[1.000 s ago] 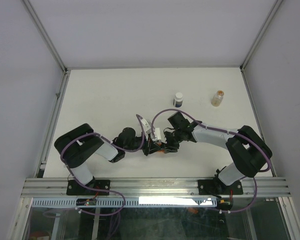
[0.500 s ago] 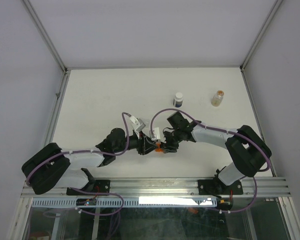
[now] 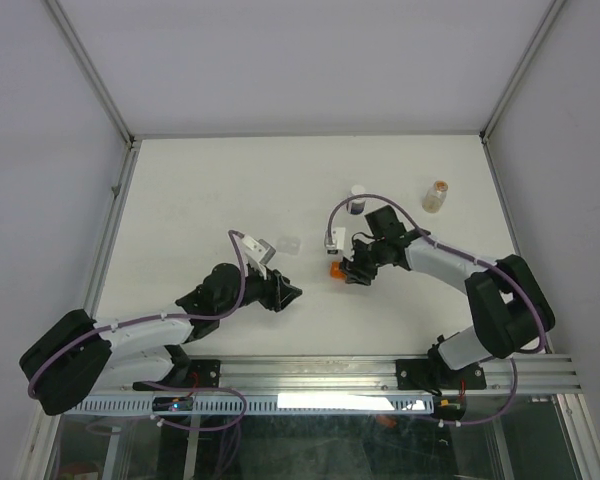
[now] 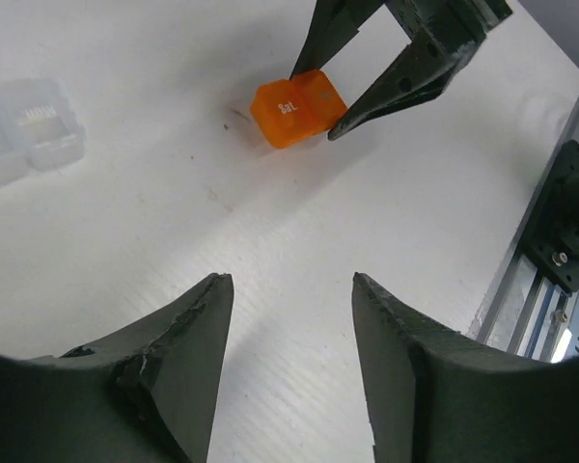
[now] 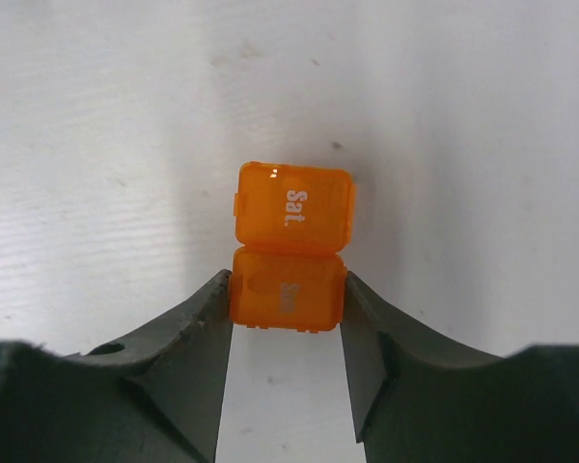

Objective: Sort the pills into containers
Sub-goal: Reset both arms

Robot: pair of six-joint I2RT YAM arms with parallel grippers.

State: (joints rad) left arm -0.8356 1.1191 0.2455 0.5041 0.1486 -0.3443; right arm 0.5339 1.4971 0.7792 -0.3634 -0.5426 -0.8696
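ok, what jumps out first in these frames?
The bright orange pill box marked Sat., near the middle of the white table, clamped in the right gripper. To its left the left gripper hangs open and empty, with a clear pill box on the table near it. At the far side stand a white bottle and a clear vial.

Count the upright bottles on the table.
2. A white bottle stands far middle, partly behind the right arm's cable; a clear vial stands to its right. The arms cover some table, so another could be hidden.
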